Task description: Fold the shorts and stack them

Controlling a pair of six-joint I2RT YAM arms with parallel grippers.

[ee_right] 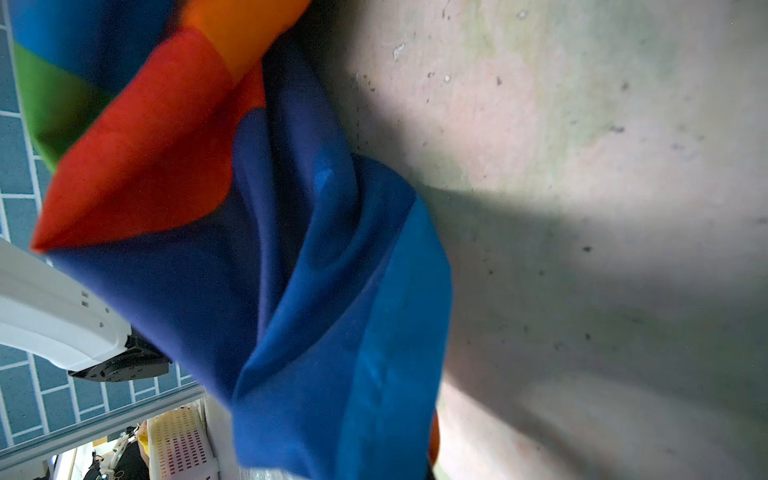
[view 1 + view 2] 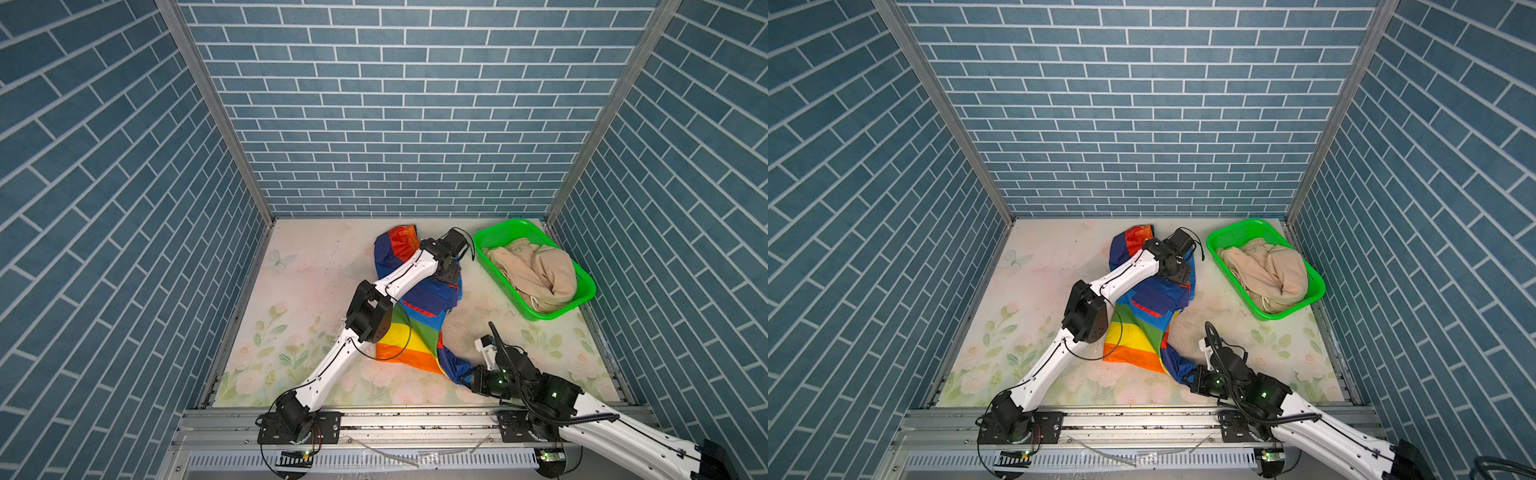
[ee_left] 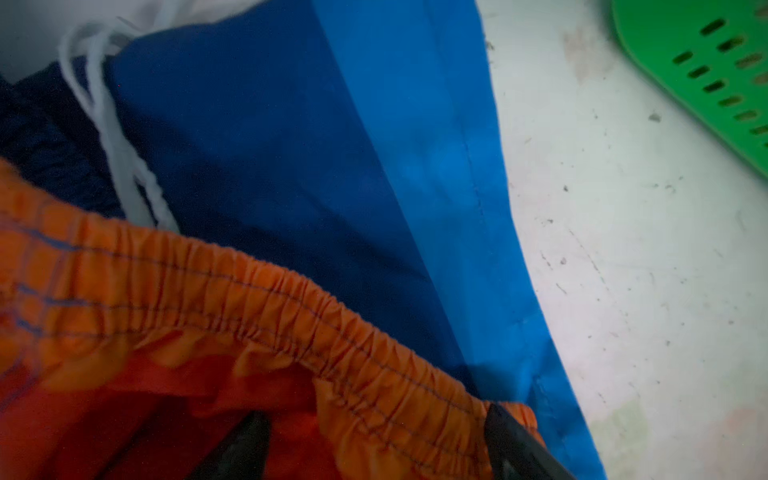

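**Step in hand (judged):** spreading the rainbow-striped shorts (image 2: 415, 328) flat before a first fold.

**Position:** they lie mid-worktop (image 2: 307, 266), running from the far side toward the near edge, partly under the left arm. The beige shorts (image 2: 536, 274) sit crumpled in the green basket (image 2: 490, 237) at far right.

**Tools:** the left tool (image 3: 374, 444) has its jaws apart astride the orange waistband (image 3: 249, 291) and clamps nothing. The right tool (image 2: 471, 378) is closed on a bunched blue leg corner.

**Advice:** take the waistband deep, through both layers, clear of the white drawstring (image 3: 108, 137). Then draw the two ends apart evenly and low, so the twist at the crotch lies out.

**Materials:** the striped cloth is thin, smooth and faintly glossy, and probably slips in a shallow pinch. Its waistband is tightly gathered elastic with rows of stitching, and the drawstring is a twisted cord. The beige cloth looks matte, softer and bulkier. The basket is rigid slotted plastic.
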